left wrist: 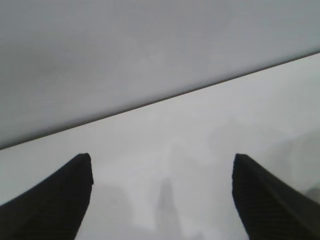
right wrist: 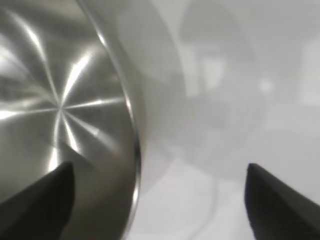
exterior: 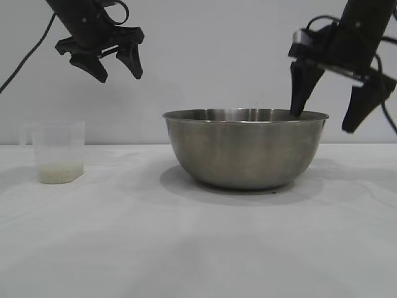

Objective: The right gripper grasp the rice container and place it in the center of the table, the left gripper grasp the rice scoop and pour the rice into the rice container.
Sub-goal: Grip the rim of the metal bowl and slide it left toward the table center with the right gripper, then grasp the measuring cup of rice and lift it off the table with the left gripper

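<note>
The steel rice container (exterior: pixel 245 149) stands on the white table (exterior: pixel 198 248), a little right of centre. My right gripper (exterior: pixel 325 118) is open at the bowl's right rim, one finger inside the bowl and the other outside, not touching it. In the right wrist view the bowl's rim (right wrist: pixel 131 115) runs between the open fingers. The translucent rice scoop (exterior: pixel 57 152) stands at the left with rice (exterior: pixel 59 172) in its bottom. My left gripper (exterior: pixel 118 74) hangs open and empty above and to the right of the scoop. The left wrist view shows bare table (left wrist: pixel 165 165) and the grey wall.
A plain grey wall (exterior: pixel 205 62) stands behind the table. A black cable (exterior: pixel 25 56) trails from the left arm at the far left.
</note>
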Action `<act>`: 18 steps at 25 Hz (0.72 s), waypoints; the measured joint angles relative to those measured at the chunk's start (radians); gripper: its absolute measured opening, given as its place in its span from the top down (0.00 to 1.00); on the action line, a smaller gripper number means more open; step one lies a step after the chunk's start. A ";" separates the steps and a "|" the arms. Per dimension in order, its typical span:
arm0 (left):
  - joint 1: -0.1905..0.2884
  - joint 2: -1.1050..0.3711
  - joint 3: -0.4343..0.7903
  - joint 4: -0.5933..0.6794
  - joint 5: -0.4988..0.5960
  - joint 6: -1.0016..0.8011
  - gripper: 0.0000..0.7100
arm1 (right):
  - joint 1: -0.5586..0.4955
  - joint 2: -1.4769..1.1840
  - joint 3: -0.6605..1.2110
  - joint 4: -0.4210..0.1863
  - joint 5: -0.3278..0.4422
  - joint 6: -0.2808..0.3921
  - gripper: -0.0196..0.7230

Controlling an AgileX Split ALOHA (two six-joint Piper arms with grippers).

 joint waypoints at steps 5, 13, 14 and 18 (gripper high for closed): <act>0.000 0.000 0.000 -0.002 0.000 0.000 0.26 | -0.002 -0.064 0.186 -0.021 -0.170 0.001 0.23; 0.000 0.000 0.000 -0.021 0.000 0.000 0.26 | -0.037 -0.479 0.698 -0.057 -0.580 0.002 0.23; 0.000 0.000 0.000 -0.023 0.000 0.000 0.26 | -0.037 -0.541 0.757 -0.060 -0.607 -0.002 0.23; 0.000 0.000 0.000 -0.024 0.000 0.000 0.26 | -0.037 -0.803 0.903 -0.060 -0.590 -0.006 0.23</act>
